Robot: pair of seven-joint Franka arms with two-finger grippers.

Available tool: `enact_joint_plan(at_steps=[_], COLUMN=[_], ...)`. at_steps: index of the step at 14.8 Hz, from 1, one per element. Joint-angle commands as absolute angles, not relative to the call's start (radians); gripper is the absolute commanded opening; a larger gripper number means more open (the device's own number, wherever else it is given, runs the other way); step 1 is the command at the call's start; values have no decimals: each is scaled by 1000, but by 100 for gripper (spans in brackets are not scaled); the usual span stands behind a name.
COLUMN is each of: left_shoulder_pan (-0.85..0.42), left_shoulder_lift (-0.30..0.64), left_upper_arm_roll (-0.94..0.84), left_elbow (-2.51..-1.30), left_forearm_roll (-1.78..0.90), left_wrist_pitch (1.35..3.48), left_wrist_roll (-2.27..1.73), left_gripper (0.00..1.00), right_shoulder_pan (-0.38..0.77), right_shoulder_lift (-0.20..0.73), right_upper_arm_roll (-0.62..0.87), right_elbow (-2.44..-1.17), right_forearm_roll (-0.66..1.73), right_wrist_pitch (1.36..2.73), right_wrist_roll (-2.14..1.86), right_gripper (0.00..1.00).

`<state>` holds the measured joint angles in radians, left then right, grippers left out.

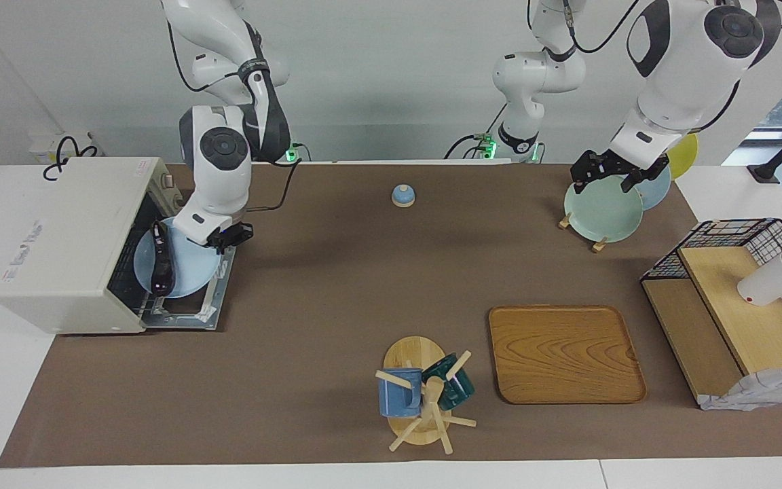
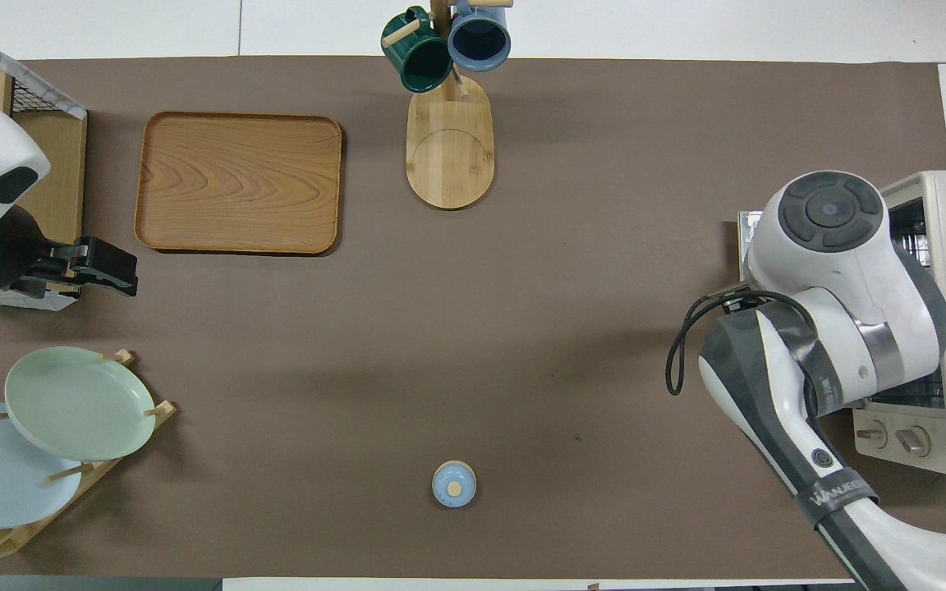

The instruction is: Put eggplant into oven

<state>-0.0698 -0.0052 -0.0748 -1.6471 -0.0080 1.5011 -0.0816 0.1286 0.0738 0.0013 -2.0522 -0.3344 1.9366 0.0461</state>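
At oven [image 1: 72, 244] mouth, eggplant [image 1: 159, 261] clears door edge.

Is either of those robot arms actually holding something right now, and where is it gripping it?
The right gripper holds the light blue plate by its rim, carrying the eggplant over the oven door. The left gripper is open, over the plate rack, holding nothing.

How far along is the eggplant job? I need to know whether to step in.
Done: the oven door is down. In hand: the right gripper, shut on the light blue plate, holds it, carrying the eggplant, partway into the opening. Left: setting it fully inside. The left gripper waits, open, over the plate rack.
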Motion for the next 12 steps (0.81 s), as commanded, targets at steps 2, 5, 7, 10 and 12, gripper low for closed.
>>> enact_joint_plan(at_steps=[2, 5, 7, 10, 12], left_shoulder_pan=[-63, -51, -49, -49, -49], left_shoulder_lift=[-38, -32, -31, -29, -29], left_upper_arm_roll=[-75, -81, -80, -80, -80], left_elbow=[-1683, -1674, -1674, -1672, -1672], left_forearm_roll=[-8, -15, -43, -40, -34], left_wrist_pitch=[1526, 1532, 1557, 1555, 1554], left_wrist_roll=[-66, -67, -69, -57, -54], left_gripper=[100, 100, 100, 100, 100], right_shoulder_pan=[61, 3, -3, -35, -35], right_shoulder_lift=[43, 31, 31, 31, 34], right_upper_arm_roll=[15, 17, 15, 17, 17], right_elbow=[-2108, -2144, -2149, -2148, -2137], right_forearm_roll=[-298, -296, -272, -267, -262], right_wrist_pitch=[1945, 1977, 1980, 1980, 1977], right_wrist_roll=[-11, -53, -61, -112, -127], right_gripper=[0, 0, 0, 30, 30])
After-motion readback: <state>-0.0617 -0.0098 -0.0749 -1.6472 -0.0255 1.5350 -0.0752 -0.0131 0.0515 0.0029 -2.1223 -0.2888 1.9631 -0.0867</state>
